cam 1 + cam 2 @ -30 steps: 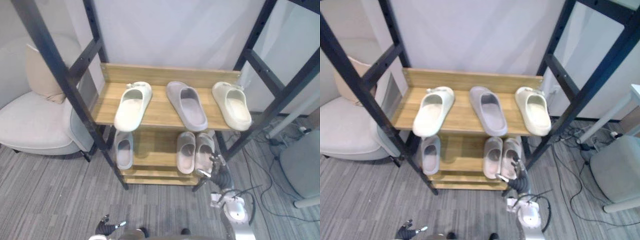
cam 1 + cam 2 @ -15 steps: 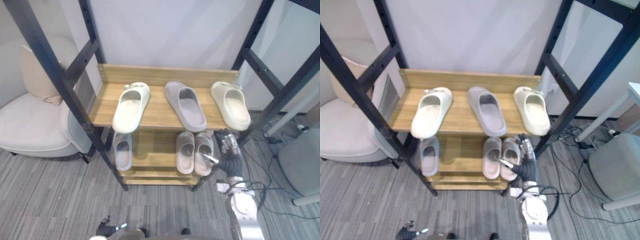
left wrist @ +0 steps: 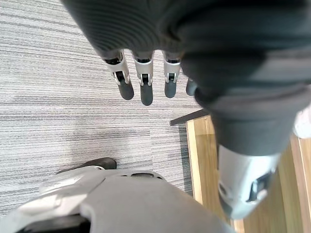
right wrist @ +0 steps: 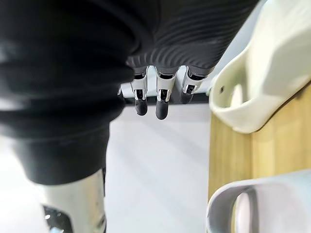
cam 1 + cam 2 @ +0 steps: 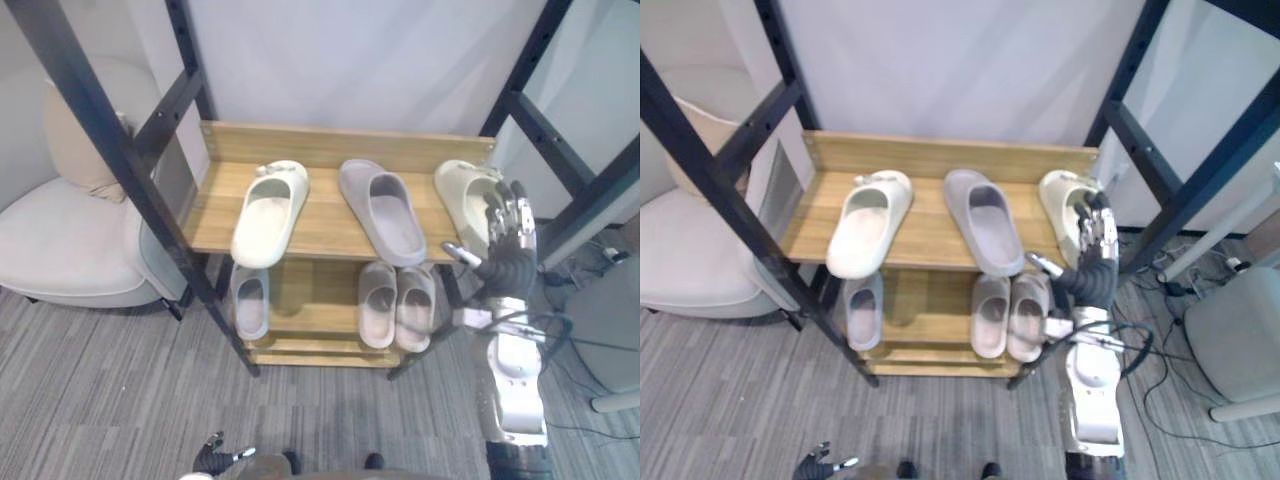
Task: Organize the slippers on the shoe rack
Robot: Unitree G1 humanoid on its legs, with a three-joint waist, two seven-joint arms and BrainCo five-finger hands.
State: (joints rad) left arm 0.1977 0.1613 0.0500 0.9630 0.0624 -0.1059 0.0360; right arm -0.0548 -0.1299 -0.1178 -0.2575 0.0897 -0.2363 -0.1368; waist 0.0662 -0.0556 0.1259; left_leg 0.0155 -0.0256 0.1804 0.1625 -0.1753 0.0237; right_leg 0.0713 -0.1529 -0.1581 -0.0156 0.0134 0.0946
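On the wooden rack's top shelf [image 5: 320,235] lie a cream slipper [image 5: 270,210] on the left, a grey slipper [image 5: 385,210] in the middle and a second cream slipper [image 5: 462,190] on the right. The lower shelf holds a grey slipper [image 5: 250,300] on the left and a pale pair [image 5: 397,305] on the right. My right hand [image 5: 508,255] is raised in front of the right cream slipper's front end, open with fingers straight, touching nothing that I can see. In the right wrist view that cream slipper [image 4: 262,82] lies just past the fingers [image 4: 163,99]. My left hand [image 5: 215,455] hangs low, open.
Black slanted frame posts [image 5: 120,150] flank the rack on both sides. A beige armchair [image 5: 60,240] with a cushion stands to the left. Cables [image 5: 590,290] and a grey seat [image 5: 610,330] are on the carpet to the right.
My right hand has risen from beside the lower shelf's pale pair to the right end of the top shelf. The slippers have not moved.
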